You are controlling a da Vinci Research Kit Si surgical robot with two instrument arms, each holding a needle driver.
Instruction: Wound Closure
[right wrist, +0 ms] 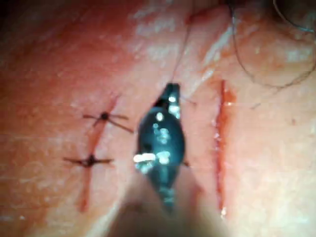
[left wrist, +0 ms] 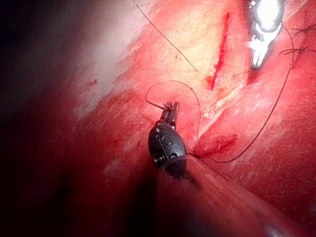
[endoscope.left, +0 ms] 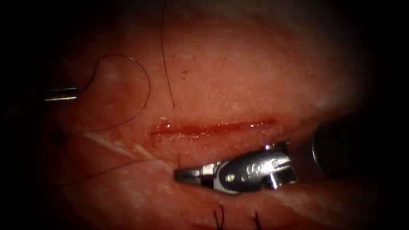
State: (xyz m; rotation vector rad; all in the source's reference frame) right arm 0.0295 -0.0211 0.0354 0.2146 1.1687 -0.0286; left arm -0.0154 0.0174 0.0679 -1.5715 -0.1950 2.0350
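Dark shadow is hiding most of the left arm's steel tool (endoscope.left: 64, 93); only its tip is showing. Thin black thread (endoscope.left: 164, 51) is running off the top edge. Curved needle is too small to make out.

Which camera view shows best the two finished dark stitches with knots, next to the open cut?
The right wrist view: both finished dark stitches lie in full, each crossing a closed cut, beside the right tool. The endoscope view shows just their thread ends at the edge. The left wrist view shows dark threads past that tool, indistinct.

Likely surgical bench: cut tissue (endoscope.left: 238, 81), thread (endoscope.left: 167, 64).
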